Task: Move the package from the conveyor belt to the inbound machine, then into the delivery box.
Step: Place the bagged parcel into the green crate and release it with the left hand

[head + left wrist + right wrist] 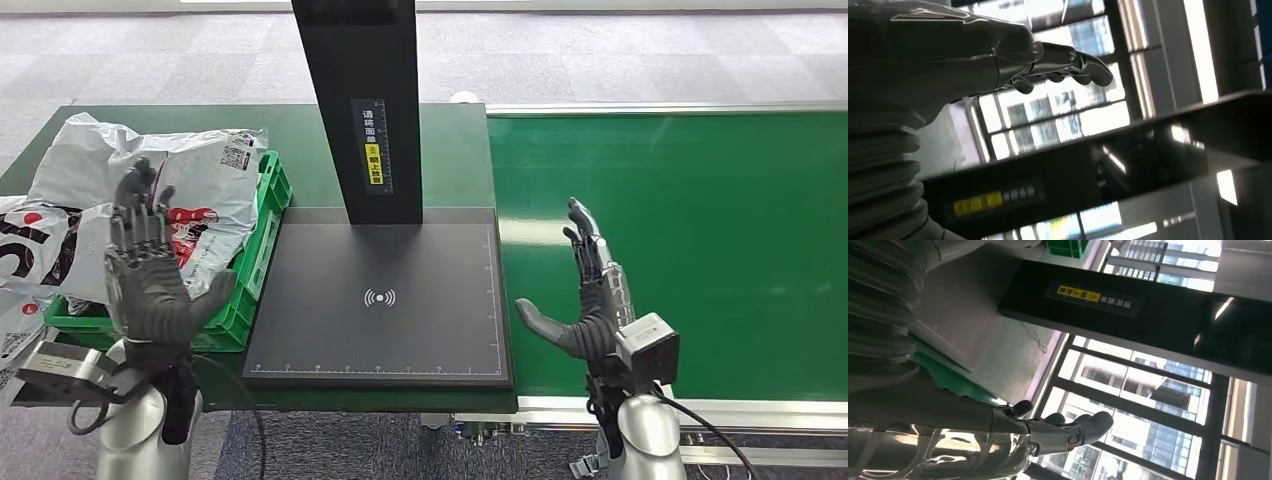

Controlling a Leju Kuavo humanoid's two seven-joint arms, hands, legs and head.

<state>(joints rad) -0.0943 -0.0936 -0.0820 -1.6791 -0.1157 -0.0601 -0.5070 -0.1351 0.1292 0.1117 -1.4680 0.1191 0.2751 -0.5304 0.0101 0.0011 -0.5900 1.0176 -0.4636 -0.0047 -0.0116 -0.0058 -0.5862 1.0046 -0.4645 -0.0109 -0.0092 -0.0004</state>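
Note:
Several white plastic packages [190,190] with red and black print are piled in and over the green delivery box [262,240] at the left. The inbound machine's dark scan plate [380,300] lies in the middle, bare, under its black post [362,110]. Nothing lies on the green conveyor belt [680,240] at the right. My left hand [148,270] is raised in front of the box, fingers spread upward, holding nothing; its fingers [1068,62] point toward windows. My right hand [585,295] stands edge-up over the belt beside the plate, fingers [1068,430] straight and empty.
The black post [1128,310] with a yellow label rises between my hands. The green table [300,135] carries the box and plate. A silver rail [700,410] edges the belt's near side. Grey carpet lies beyond.

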